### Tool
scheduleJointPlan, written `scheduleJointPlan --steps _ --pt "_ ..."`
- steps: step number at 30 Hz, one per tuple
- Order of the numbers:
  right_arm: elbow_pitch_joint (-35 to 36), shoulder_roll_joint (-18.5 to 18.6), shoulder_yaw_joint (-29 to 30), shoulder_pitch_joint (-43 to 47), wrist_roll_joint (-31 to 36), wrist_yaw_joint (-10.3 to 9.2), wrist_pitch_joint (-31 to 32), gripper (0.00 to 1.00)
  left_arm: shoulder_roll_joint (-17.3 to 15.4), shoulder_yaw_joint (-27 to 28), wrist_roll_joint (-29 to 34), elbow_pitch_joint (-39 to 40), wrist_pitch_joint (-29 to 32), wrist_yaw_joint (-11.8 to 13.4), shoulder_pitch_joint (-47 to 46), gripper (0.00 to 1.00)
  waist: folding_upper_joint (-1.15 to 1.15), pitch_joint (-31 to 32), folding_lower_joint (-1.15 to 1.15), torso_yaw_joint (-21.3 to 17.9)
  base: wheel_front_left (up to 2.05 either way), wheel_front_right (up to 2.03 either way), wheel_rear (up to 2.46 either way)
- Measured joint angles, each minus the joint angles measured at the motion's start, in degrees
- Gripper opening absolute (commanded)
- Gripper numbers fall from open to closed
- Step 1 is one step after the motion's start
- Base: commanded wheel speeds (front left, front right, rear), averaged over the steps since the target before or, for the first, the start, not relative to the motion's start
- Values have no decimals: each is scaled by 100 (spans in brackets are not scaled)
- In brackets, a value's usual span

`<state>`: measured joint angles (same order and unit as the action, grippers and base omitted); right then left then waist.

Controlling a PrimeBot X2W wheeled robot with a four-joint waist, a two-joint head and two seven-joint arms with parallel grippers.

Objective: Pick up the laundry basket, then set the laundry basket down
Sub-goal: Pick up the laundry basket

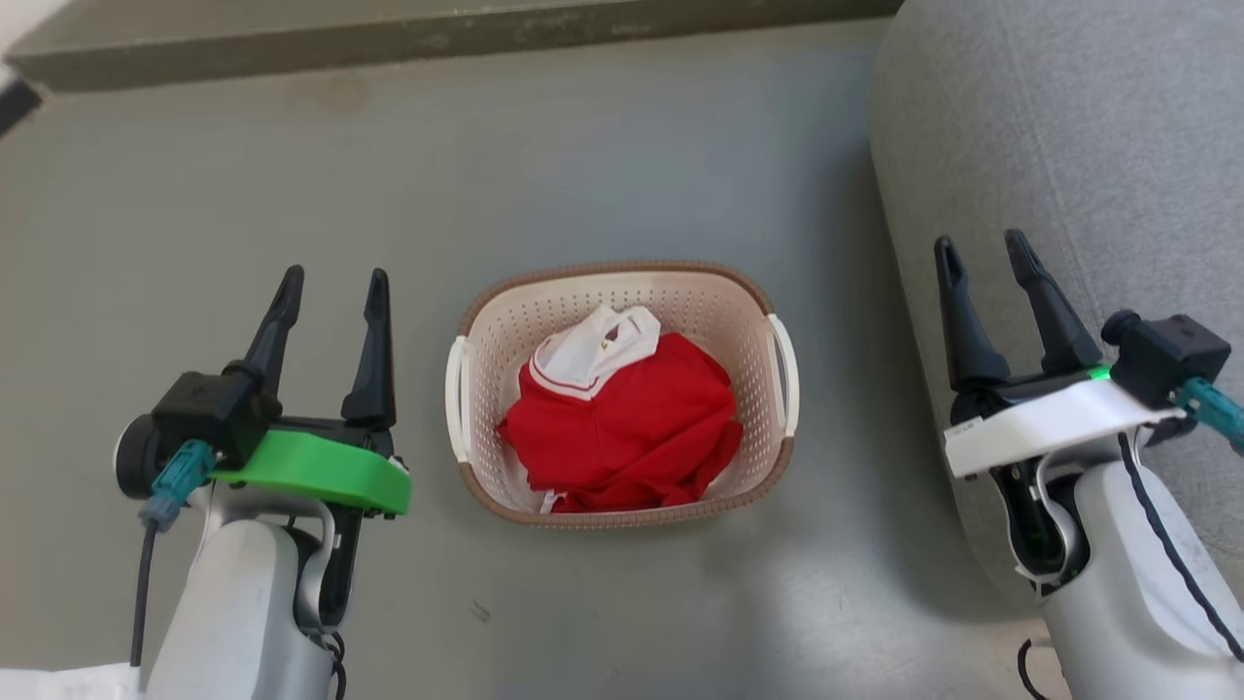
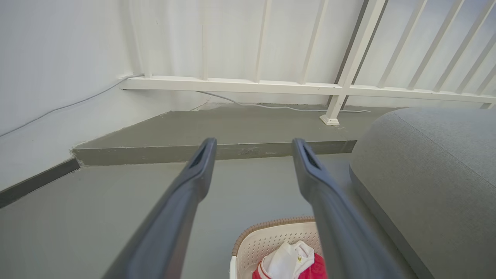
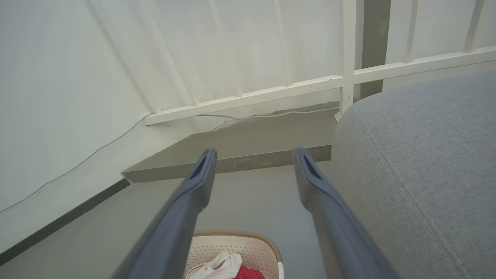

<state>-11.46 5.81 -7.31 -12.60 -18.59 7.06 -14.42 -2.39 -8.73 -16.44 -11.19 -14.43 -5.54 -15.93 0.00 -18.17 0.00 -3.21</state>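
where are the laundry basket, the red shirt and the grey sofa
laundry basket [image 1: 680, 301], head view, bare far inner wall
red shirt [image 1: 632, 418], head view, middle of the red cloth
grey sofa [image 1: 1069, 146], head view, its fabric top

Left gripper [image 1: 335, 275]: two long dark tapering fingers [image 1: 369, 360] are being carried on a bright green plate [image 1: 321, 472].
Right gripper [image 1: 980, 240]: the same dark pair is being carried on a white plate [image 1: 1050, 423], where a small green light [image 1: 1100, 372] is being shown.
Wrist cameras [image 1: 204, 403]: black blocks are being fed by teal plugs [image 1: 180, 472].
Forearms [image 1: 243, 603]: pale grey shells are being trailed by thin black cables [image 1: 144, 583].
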Motion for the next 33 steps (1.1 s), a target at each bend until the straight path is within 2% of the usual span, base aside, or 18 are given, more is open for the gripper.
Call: scheduleJointPlan --steps 13,33 --pt "-458 -21 -34 -621 1 0 -18 100 16 -199 1 -535 -1 -20 -600 100 0 -890 0 -24 0 0 0" --pt "-1867 -75 -191 -1707 -112 0 -18 100 63 -508 7 -1796 -1 -70 -1833 100 0 -2148 0 96 0 0 0"
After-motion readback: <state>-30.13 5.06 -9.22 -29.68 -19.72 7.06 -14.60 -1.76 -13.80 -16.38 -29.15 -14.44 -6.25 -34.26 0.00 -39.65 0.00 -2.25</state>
